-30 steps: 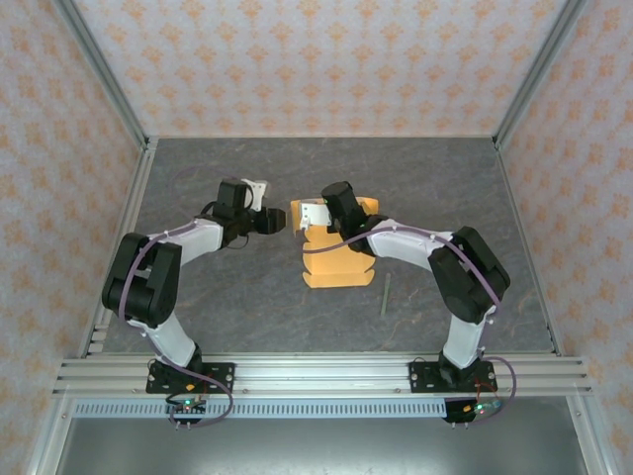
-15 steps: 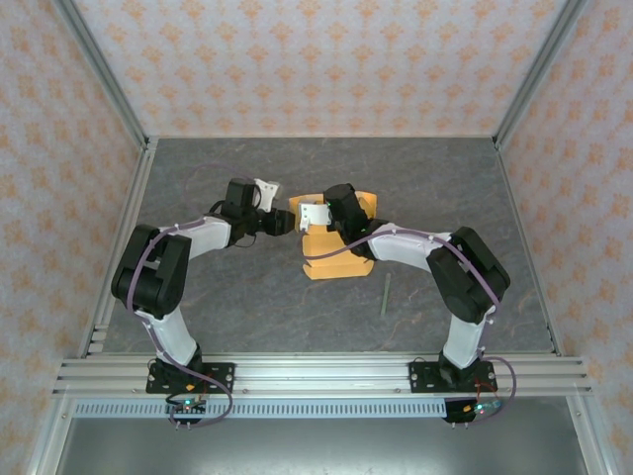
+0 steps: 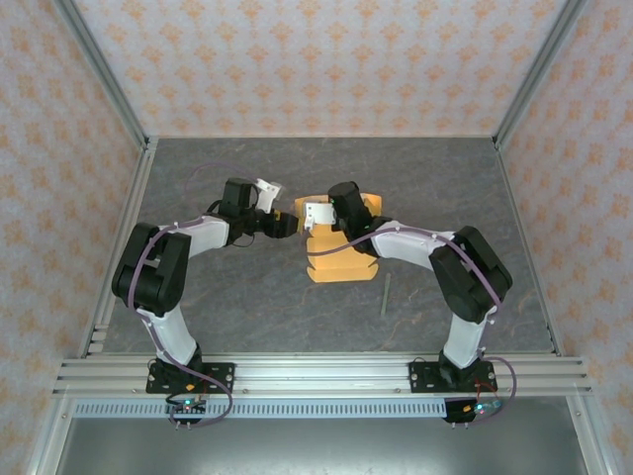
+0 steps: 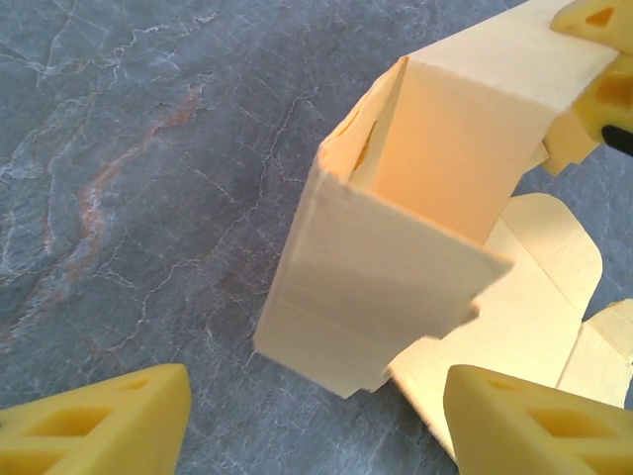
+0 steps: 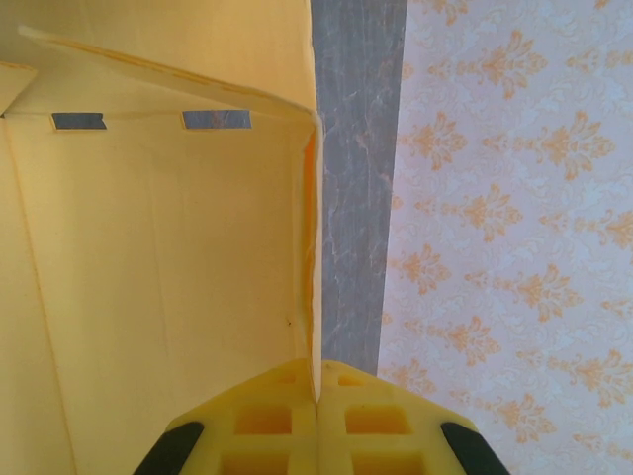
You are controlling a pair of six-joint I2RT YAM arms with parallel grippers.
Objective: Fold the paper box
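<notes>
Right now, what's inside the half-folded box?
Bare walls of the box with two slots, no contents seen. The right end effector, pinching one wall, hides the part beneath it.

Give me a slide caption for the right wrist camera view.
Right gripper pinches a panel of the partly folded paper box, patterned wallpaper beyond.

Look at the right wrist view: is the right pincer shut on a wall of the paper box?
Yes, the right pincer has its fingers pressed together on a thin wall of the paper box.
</notes>
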